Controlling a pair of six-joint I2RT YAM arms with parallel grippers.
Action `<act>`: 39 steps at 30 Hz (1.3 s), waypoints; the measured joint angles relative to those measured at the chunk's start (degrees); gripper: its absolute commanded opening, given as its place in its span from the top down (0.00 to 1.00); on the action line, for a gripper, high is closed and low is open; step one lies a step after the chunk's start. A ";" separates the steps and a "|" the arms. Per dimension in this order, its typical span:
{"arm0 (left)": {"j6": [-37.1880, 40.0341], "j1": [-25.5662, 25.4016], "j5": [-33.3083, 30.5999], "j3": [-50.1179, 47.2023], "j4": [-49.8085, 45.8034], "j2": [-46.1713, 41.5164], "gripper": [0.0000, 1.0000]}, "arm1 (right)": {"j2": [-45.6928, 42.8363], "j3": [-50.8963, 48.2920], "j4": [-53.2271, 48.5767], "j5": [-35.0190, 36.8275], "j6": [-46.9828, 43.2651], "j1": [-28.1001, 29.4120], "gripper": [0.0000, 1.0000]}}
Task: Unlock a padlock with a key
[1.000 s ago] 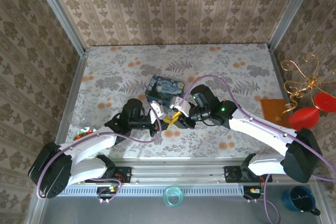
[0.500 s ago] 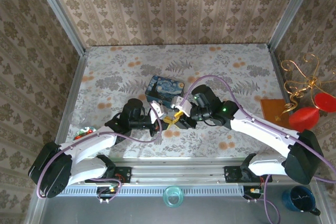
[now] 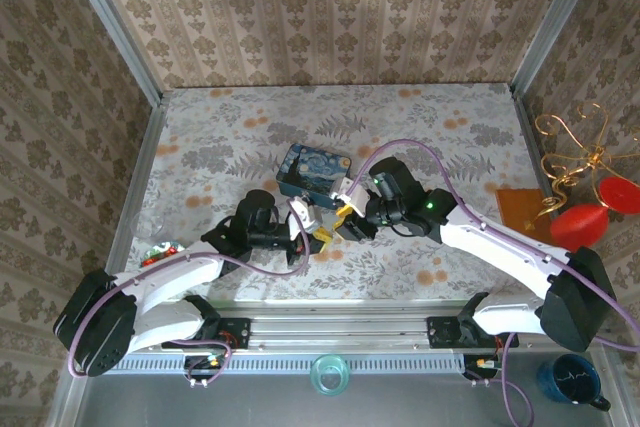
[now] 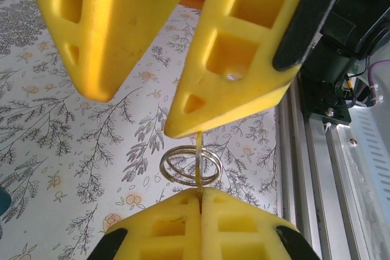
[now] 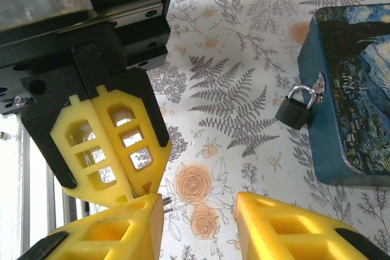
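Top external view: a blue printed box [image 3: 313,169] is seen near the middle of the bench [image 3: 220,137]. The two grippers are met just on its near side, the left gripper [image 3: 318,238] reaching from the left and the right gripper [image 3: 343,215] from the right, their yellow tips close together.

In the left wrist view, the left gripper [image 4: 201,192] is seen fully closed, its two fingers pressed flat together on the key [image 4: 199,150]. The key is seen edge-on as a thin strip rising from between them. A wire key ring [image 4: 191,167] hangs around the key just above the closed tips. The key's upper end is met by the tip of one finger of the right gripper [image 4: 139,112], whose jaws are spread apart with nothing between them.

In the right wrist view, the right gripper [image 5: 201,211] is shown with a wide gap between its fingers and nothing held. The left gripper [image 5: 137,192] is seen opposite it, closed, with a small metal end protruding at its tip.

The padlock [image 5: 297,109] is seen in the same view. It is small and dark, its silvery shackle hooked through a hasp [image 5: 319,83] on the side of the blue box, its body leaning against that side on the bench. It lies well apart from both grippers, beyond the right gripper's fingers and off to one side, untouched.
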 measured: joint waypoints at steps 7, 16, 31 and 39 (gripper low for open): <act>0.17 0.00 0.35 0.04 -0.04 0.72 1.00 | -0.28 0.00 0.00 -0.28 0.50 0.00 0.59; 0.20 -0.02 0.33 0.11 -0.02 0.74 1.00 | -1.07 0.00 -0.35 -2.23 1.68 0.94 0.61; 0.20 -0.04 0.35 0.15 -0.04 0.74 1.00 | 1.53 0.35 -3.67 -1.68 1.51 1.92 0.79; 0.37 -0.07 0.39 0.76 -0.33 1.38 1.00 | 1.53 0.39 -3.93 -1.66 1.55 1.95 0.74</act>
